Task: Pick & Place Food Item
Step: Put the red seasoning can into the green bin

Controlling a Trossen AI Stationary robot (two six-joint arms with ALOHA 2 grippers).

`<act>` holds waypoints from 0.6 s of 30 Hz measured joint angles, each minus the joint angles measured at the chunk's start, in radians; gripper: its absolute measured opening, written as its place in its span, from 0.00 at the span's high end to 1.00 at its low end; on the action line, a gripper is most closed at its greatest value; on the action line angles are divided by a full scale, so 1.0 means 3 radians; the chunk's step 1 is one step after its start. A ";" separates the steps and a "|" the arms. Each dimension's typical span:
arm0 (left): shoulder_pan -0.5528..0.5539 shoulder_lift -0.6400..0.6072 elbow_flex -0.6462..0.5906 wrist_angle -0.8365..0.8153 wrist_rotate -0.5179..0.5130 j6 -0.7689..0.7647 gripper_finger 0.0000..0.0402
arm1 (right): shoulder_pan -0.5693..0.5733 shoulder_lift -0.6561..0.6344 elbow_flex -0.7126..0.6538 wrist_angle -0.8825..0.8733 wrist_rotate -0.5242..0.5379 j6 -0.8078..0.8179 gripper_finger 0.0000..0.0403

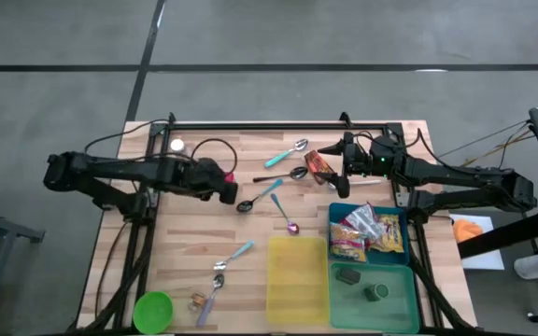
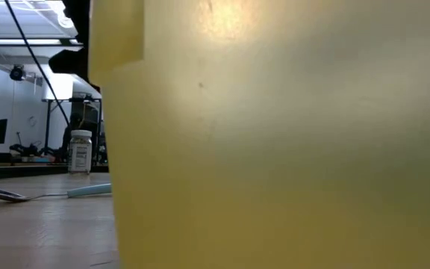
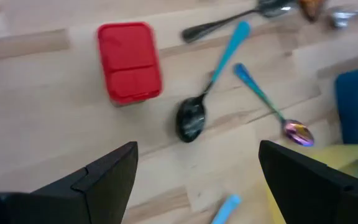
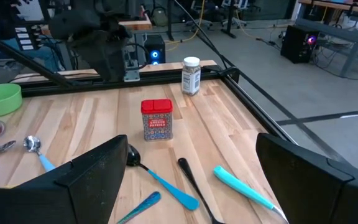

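Yellow bin [image 2: 275,134] fills our low view. High view: food packet [image 1: 318,166] at table's one o'clock, just beside right tool [image 1: 336,168], released; left tool [image 1: 232,190] released too. Wrist views: red tin [image 3: 129,61]. We judge approach; next, descend and clench.

High view: straight down, whole table [image 1: 250,224] and both arms in frame. Low view: table height, lens almost against yellow bin [image 2: 275,134], room at left edge. Left wrist view: close above boards, faces red tin [image 3: 129,61]. Right wrist view: looks across table, shares same tin [image 4: 156,119], black-bowled spoon [image 4: 157,179]
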 joint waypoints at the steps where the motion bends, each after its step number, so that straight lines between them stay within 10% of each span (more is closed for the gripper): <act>1: 0.0024 0.0042 0.0051 -0.0074 0.0004 -0.0038 0.16 | 0.0000 0.0000 0.0000 0.0000 0.0000 0.0000 0.13; 18: 0.0689 0.0588 0.0139 -0.0215 0.0085 0.0136 0.16 | 0.0001 0.0000 0.0000 -0.0011 0.0000 0.0000 0.13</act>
